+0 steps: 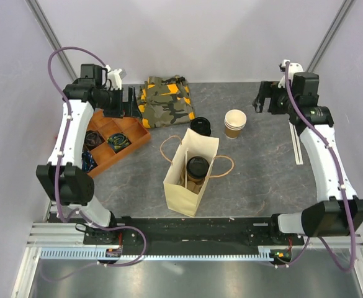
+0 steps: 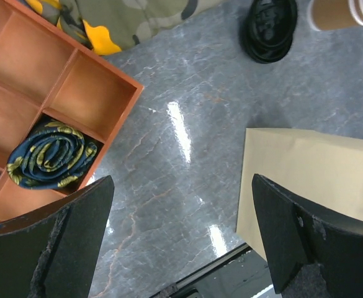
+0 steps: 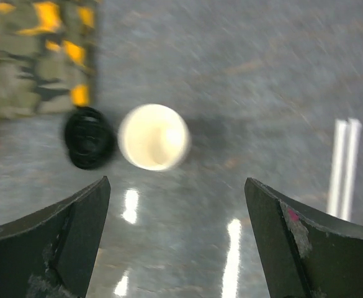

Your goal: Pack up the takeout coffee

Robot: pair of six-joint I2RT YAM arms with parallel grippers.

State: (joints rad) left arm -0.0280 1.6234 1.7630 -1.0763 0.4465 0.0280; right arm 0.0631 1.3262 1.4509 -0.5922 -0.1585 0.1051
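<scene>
takeout coffee (image 1: pixel 198 167) stood in paper bag (image 1: pixel 190 186) mid-tabletop, well apart from left claw (image 2: pixel 181 181) and right claw (image 3: pixel 176 183), both spread empty

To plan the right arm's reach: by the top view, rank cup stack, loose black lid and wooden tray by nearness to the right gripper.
1. The cup stack, just inward of the right gripper.
2. The loose black lid, left of the cups.
3. The wooden tray, far left.
</scene>
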